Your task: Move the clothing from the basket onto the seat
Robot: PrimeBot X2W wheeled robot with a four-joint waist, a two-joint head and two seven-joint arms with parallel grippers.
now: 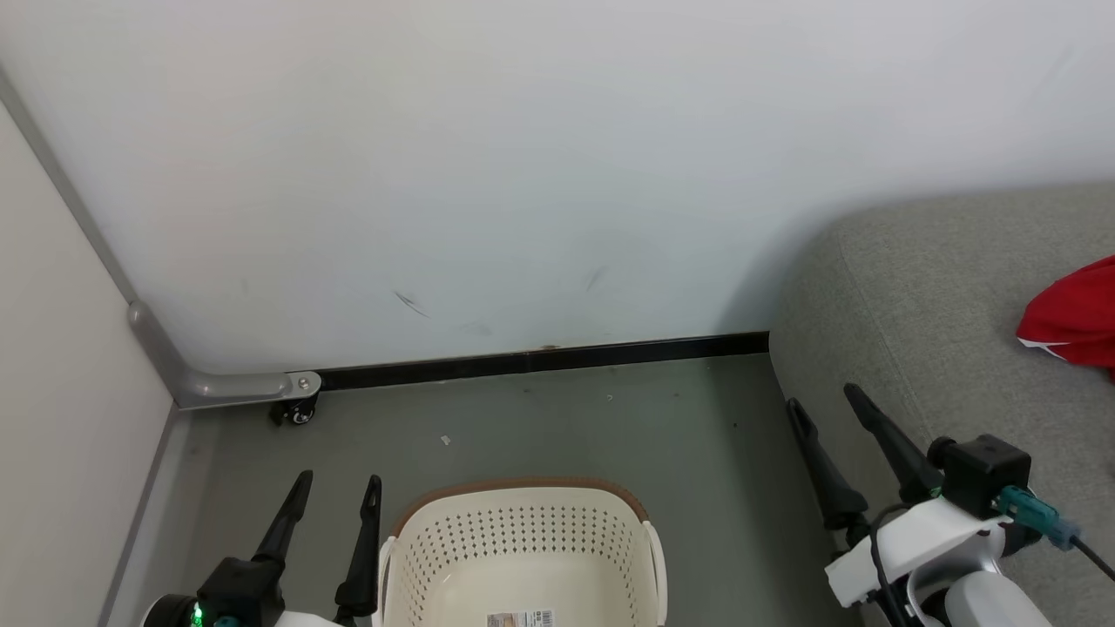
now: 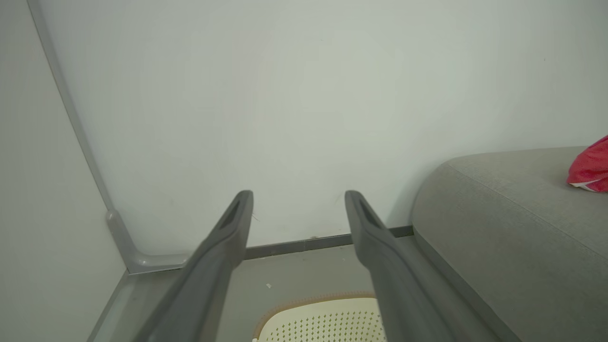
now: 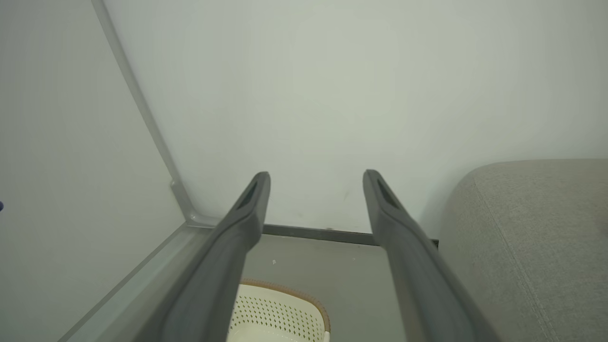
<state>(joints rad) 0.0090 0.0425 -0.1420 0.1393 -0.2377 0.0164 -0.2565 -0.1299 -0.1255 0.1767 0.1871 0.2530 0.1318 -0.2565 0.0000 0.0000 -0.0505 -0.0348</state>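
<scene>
clothing [image 1: 1077,317] on grey seat [image 1: 923,348]

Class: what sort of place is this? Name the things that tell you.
Probably a corner of a living room or mock-up: a large grey woven-fabric sofa seat by a plain white wall, a cream perforated plastic laundry basket on the grey floor, red clothing on the seat.
</scene>
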